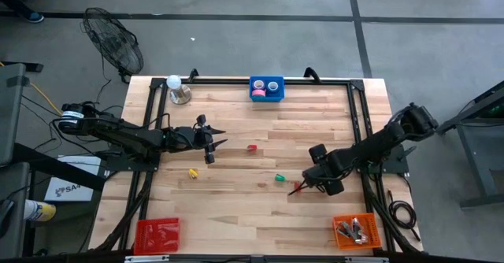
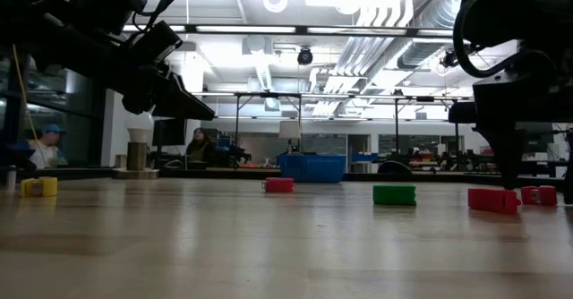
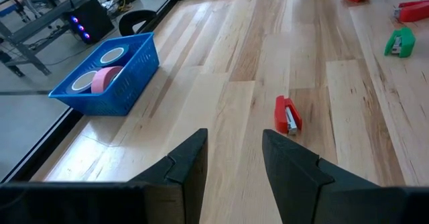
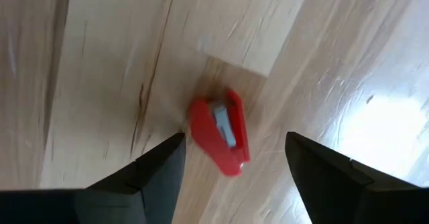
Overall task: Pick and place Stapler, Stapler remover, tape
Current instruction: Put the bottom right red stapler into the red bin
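The right gripper (image 4: 231,158) hung with jaws spread directly over a small red plastic stapler (image 4: 221,140) lying on the pale wooden counter (image 1: 236,200). The left gripper (image 3: 233,158) hovered mid-counter, jaws apart and empty. Tape rolls (image 1: 266,87) sat in the blue plastic basket (image 1: 253,80).

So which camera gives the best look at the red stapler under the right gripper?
The right wrist view: the red stapler fills the frame between the open right gripper. The high view shows only a red speck, the low view a side-on block, the left wrist view a distant piece.
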Robot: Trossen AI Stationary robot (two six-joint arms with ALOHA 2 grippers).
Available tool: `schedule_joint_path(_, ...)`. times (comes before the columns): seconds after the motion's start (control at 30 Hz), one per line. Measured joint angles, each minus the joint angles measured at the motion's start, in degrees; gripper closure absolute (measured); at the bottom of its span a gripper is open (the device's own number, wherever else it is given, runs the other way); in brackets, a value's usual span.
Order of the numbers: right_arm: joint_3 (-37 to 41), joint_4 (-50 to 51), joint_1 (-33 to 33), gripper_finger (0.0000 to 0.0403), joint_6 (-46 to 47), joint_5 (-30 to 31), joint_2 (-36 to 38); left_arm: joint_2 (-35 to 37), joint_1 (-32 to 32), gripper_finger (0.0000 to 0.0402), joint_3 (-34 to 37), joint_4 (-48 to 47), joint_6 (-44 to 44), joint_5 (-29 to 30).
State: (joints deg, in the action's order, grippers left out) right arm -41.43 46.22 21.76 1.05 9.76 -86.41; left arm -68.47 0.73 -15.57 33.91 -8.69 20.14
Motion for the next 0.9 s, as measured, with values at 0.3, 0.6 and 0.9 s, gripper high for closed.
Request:
schedule_joint_path(0.3,-0.04,-0.06,0.01,0.0156,0.17,-0.30,-0.59,0.00,0.00,0.0263,0.00,-0.26,0.00,0.00)
schedule_joint_path(0.6,-0.04,-0.31,0.02,0.0208,0.46,-1.97,-0.64,0.00,0.00,0.0263,0.00,-0.24,0.00,0.00)
schedule_joint_path(0.9,0.00,-0.18,0.04,0.0295,4.23,-4.80,-0.68,0.00,0.00,0.0263,0.00,-0.22,0.00,0.00)
